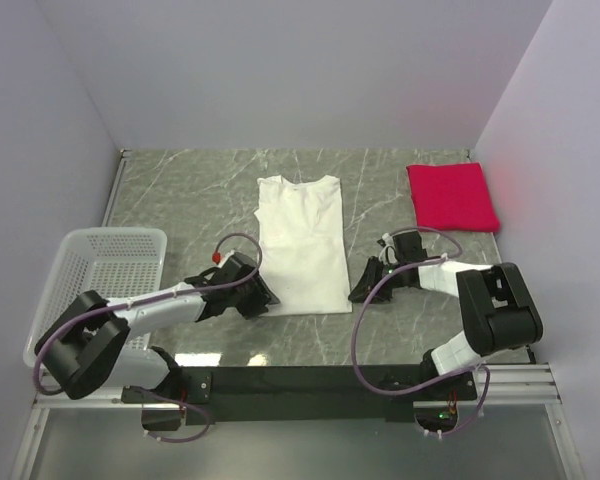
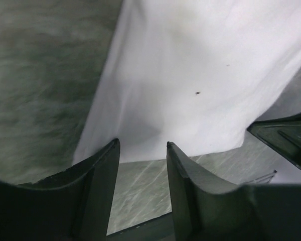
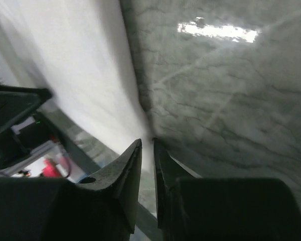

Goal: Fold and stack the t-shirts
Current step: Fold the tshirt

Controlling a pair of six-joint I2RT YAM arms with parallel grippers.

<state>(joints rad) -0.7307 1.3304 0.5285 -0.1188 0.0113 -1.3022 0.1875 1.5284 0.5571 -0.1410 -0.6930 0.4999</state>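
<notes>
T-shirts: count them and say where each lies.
2. The white shirt lies flat in the middle; the red shirt sits folded at the far right. None seems hidden.

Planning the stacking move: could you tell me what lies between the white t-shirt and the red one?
Only bare marble tabletop separates the white t-shirt and red t-shirt, in the top view.

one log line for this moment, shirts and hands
white shirt flat | red shirt folded, far right | left hand open at hem | right hand at hem corner, grip unclear
</notes>
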